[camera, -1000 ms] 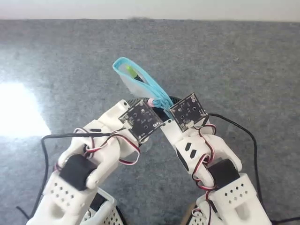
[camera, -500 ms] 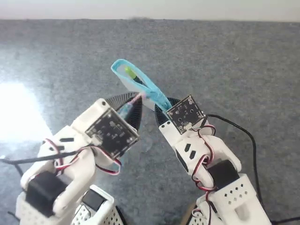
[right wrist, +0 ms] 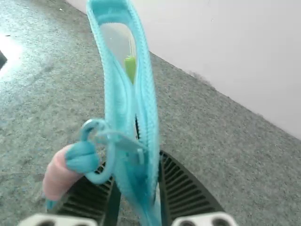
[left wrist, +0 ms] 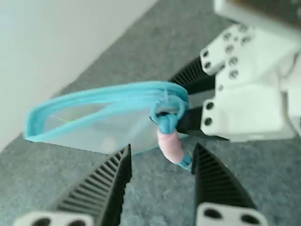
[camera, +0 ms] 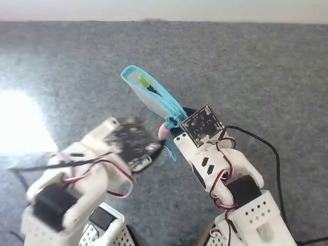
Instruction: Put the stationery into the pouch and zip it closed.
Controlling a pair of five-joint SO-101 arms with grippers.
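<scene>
The light-blue pouch [camera: 148, 95] with clear sides is held up off the grey table, its mouth gaping at the far end. My right gripper [camera: 177, 123] is shut on its near end, the black fingers [right wrist: 183, 190] clamping the fabric [right wrist: 124, 94]. A green-tipped piece of stationery [right wrist: 130, 68] lies inside the pouch [left wrist: 103, 117]. The pink zipper pull [camera: 164, 131] dangles from the slider beside the right gripper. My left gripper [left wrist: 162, 149] is open a little short of the pull [left wrist: 170, 143], with nothing held between its fingers.
The grey table [camera: 266, 66] runs to a pale wall at the far edge. A bright glare patch [camera: 20, 120] lies at the left. A black cable [camera: 274, 154] loops beside the right arm's base.
The left arm has drawn back from the pouch toward the near left and let go of the pink pull, which now hangs by the right gripper. The right arm has held still.
</scene>
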